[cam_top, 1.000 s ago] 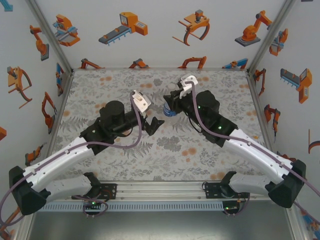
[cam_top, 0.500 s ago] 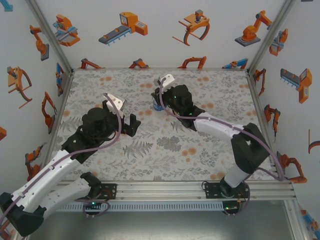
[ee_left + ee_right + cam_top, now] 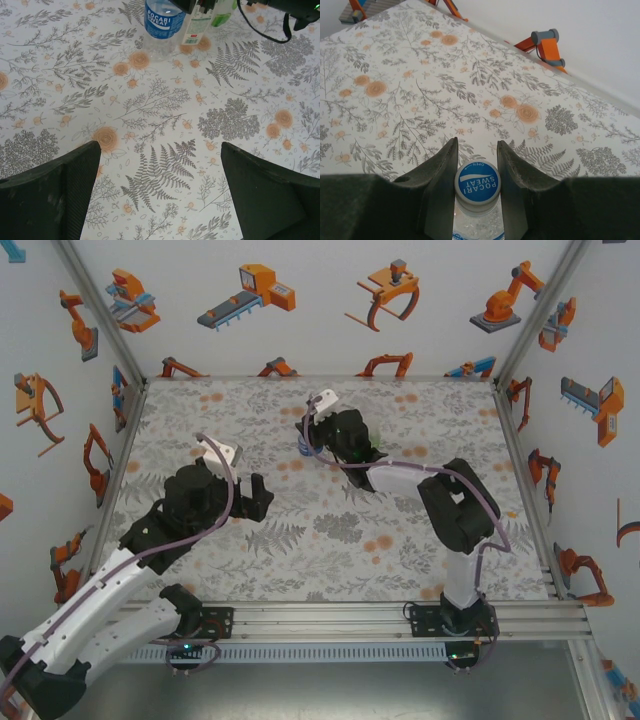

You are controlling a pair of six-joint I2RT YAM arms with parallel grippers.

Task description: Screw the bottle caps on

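- The first bottle (image 3: 162,22), second bottle (image 3: 198,27) and third bottle (image 3: 221,12) stand side by side on the surface (image 3: 150,100), toward its far side.
- The cap (image 3: 477,186) sits on the first bottle, between the fingers of the right end effector (image 3: 477,150).
- The left end effector (image 3: 160,147) hangs nearer, well apart from them.

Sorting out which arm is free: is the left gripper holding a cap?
No, the left gripper stands wide open, with nothing but the table seen between its fingers.
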